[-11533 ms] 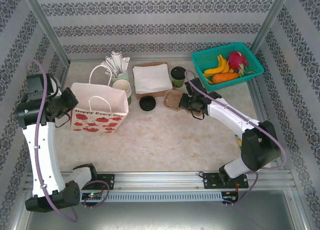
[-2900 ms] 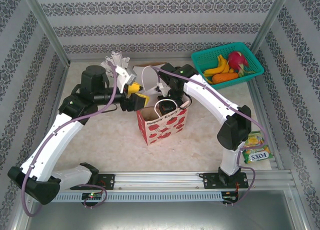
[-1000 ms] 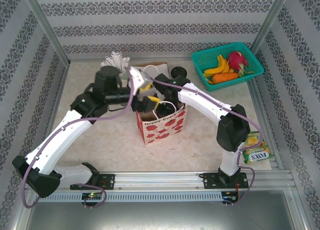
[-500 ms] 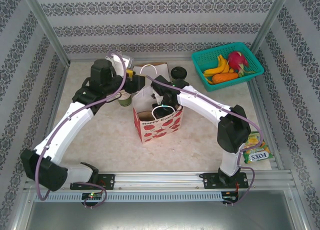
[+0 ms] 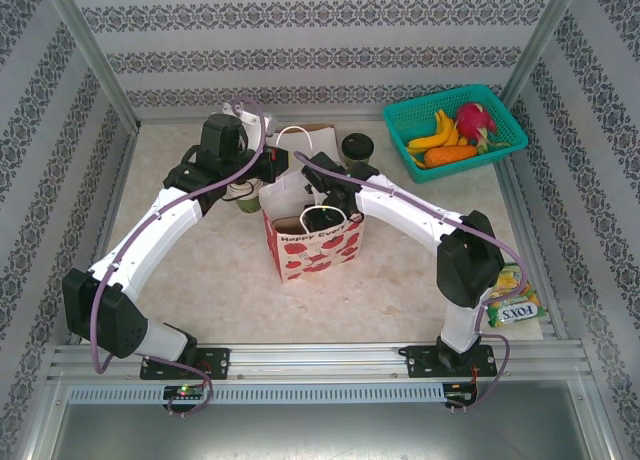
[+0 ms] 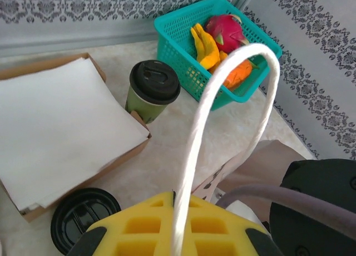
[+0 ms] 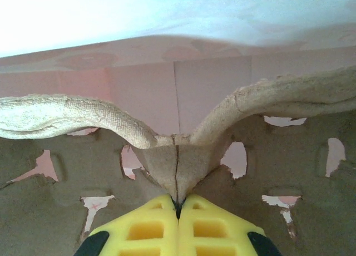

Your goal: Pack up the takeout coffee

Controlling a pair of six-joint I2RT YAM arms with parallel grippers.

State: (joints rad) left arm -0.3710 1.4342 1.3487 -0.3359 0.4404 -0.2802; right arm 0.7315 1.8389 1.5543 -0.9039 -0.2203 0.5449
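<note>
The left arm reaches from the near left to the far side with its elbow bent. The left gripper (image 6: 177, 200) pinches the white handle (image 6: 204, 103) of the paper bag (image 5: 312, 250) between 2 yellow fingers. The right arm arches over from the near right and dips into the bag. The right gripper (image 7: 178, 203) has its fingers pressed together on the cardboard carrier (image 7: 178, 175). The takeout coffee (image 6: 152, 90) stands upright on the table beyond the bag, near the teal basket (image 6: 177, 44).

a pale marbled surface (image 5: 215, 280) is shown. set on it are a red-flowered paper bag (image 5: 315, 245) near the middle, a lidded green cup (image 6: 153, 92), a teal basket (image 6: 181, 53), a cardboard tray (image 6: 44, 65) of white paper, a loose black lid (image 6: 83, 220), and a snack packet (image 5: 515, 300) at the right edge.
</note>
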